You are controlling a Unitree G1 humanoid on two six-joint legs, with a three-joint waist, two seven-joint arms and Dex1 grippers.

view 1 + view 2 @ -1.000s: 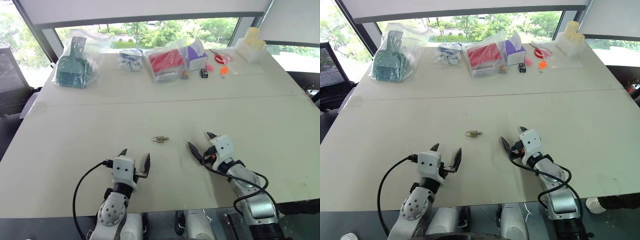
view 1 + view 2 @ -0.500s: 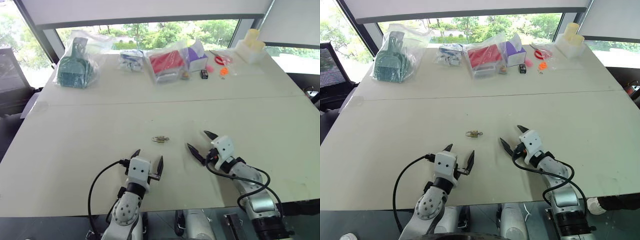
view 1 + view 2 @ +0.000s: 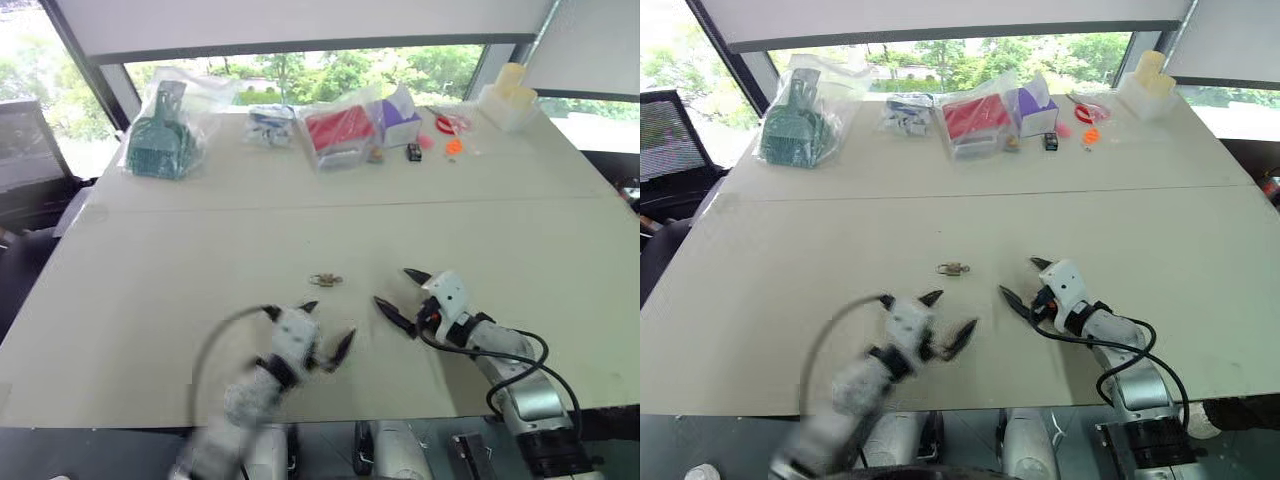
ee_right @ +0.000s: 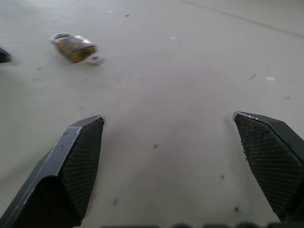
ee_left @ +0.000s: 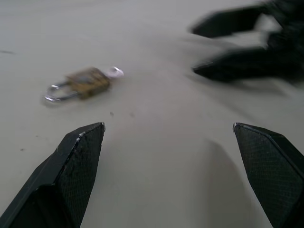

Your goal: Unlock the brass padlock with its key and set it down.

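The brass padlock [image 3: 325,279] lies flat on the pale table [image 3: 180,250], its silvery shackle to the left. The key [image 5: 115,71] shows as a small silvery head at the padlock's other end; I cannot tell how deep it sits. My left gripper [image 3: 327,327] is open, low over the table, just nearer than the padlock and touching nothing. My right gripper [image 3: 402,293] is open too, to the right of the padlock and turned toward it. In the wrist views the padlock [image 4: 75,45] lies well beyond each gripper's fingertips.
Along the table's far edge stand a bagged green scoop [image 3: 160,140], a bagged red item [image 3: 338,128], a purple box [image 3: 400,112], a small black box [image 3: 413,151], orange bits [image 3: 452,146] and white containers [image 3: 506,95]. A seam [image 3: 200,208] crosses the table.
My left arm has swung right and forward, closer to the padlock. My right gripper has turned left toward the padlock while staying in place. The padlock has not moved.
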